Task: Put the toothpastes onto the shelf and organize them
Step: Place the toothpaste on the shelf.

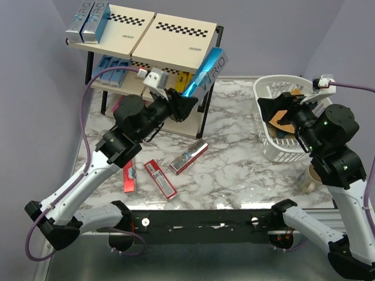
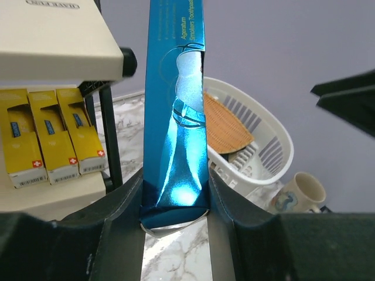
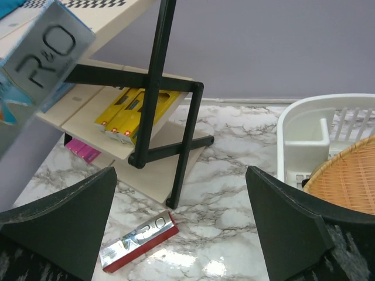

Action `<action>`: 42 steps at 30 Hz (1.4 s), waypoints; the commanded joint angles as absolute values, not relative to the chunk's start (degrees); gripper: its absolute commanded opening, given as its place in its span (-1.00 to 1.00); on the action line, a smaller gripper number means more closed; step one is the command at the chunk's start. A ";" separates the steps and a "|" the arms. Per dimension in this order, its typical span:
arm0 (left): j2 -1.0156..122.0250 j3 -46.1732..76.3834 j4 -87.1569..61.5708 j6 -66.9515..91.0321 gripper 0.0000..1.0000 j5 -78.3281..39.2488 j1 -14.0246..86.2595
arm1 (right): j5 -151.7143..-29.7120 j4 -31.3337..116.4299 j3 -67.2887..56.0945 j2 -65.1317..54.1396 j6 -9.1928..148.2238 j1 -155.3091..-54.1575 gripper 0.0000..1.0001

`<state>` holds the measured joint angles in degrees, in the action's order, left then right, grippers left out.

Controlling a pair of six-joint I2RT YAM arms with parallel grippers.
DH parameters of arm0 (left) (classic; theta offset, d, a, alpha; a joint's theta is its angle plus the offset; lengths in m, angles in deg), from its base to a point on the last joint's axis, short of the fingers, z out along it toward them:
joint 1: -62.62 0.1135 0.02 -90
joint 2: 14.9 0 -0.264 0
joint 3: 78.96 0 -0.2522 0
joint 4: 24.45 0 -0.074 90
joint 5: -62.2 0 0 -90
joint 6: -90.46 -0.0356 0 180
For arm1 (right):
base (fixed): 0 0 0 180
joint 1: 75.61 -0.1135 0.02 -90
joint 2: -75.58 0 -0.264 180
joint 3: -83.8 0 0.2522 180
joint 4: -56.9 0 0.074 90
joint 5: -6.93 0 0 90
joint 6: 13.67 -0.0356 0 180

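My left gripper (image 1: 184, 102) is shut on the lower end of a silver and teal toothpaste box (image 1: 208, 70), which leans up beside the right front post of the shelf (image 1: 170, 35). In the left wrist view the box (image 2: 176, 117) stands upright, pinched at its sides between the fingers (image 2: 120, 202). Two similar boxes (image 1: 88, 20) lie on the top board's left end. Light blue boxes (image 1: 114, 63) and yellow boxes (image 2: 50, 134) fill the middle tier. Three red toothpastes (image 1: 188, 157), (image 1: 160, 178), (image 1: 129, 175) lie on the marble table. My right gripper (image 1: 280, 114) hangs open over the basket, holding nothing.
A white plastic basket (image 1: 275, 88) holding a woven wooden board (image 3: 345, 187) stands at the right. A mug (image 1: 309, 178) sits near the table's right front edge. Pink boxes (image 3: 82, 151) sit on the lowest tier.
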<state>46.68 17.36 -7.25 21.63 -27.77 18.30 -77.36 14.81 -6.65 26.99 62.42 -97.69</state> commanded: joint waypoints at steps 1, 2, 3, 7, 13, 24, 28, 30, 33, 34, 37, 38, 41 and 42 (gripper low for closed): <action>49.34 6.52 -0.95 30.16 -0.14 -23.32 24.11 | -77.00 15.11 -5.20 27.33 64.64 -97.58 1.00; 49.61 5.37 -0.41 31.30 -0.14 -23.32 26.30 | -77.70 15.54 -4.85 27.51 64.64 -97.49 1.00; 49.87 4.32 0.29 32.35 -0.14 -23.23 27.80 | -77.97 15.89 -3.71 27.60 64.47 -97.40 1.00; 52.15 -2.35 3.63 37.98 -0.14 -22.18 33.78 | -79.91 16.95 -1.33 28.04 64.20 -97.49 1.00; 55.93 -9.31 6.10 44.31 -0.14 -17.27 43.70 | -82.10 17.48 0.51 27.86 64.99 -97.49 1.00; 61.91 -19.77 15.59 47.30 -0.03 -19.63 55.57 | -85.18 18.89 3.32 27.95 65.52 -97.49 1.00; 63.32 -21.53 17.52 48.62 -0.02 -18.31 59.45 | -85.53 19.32 4.12 28.30 65.69 -97.49 1.00; 64.46 -22.15 18.22 48.97 0.00 -17.44 60.94 | -85.53 19.50 4.47 28.47 65.78 -97.49 1.00; 66.66 -23.64 19.63 49.68 0.01 -14.54 63.66 | -85.27 19.59 5.00 28.83 66.22 -97.49 1.00; 67.18 -24.34 19.98 49.68 0.01 -14.09 64.54 | -85.18 19.59 5.08 28.83 66.22 -97.49 1.00; 69.20 -25.75 20.33 50.12 0.01 -12.25 65.34 | -85.01 19.76 5.53 29.00 66.31 -97.49 1.00; 70.17 -26.28 20.68 50.03 0.01 -11.98 65.78 | -85.09 19.76 5.61 29.09 66.31 -97.58 1.00; 71.58 -27.51 21.48 50.12 0.02 -12.94 66.48 | -85.01 19.94 5.96 29.00 66.40 -97.49 1.00; 71.67 -27.51 21.65 50.29 0.02 -14.34 66.66 | -85.01 19.85 6.23 29.00 66.31 -97.58 1.00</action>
<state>70.70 -25.13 20.40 49.50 -15.07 65.56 -84.29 18.30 4.98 28.43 65.50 -97.65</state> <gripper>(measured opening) 0.512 0.998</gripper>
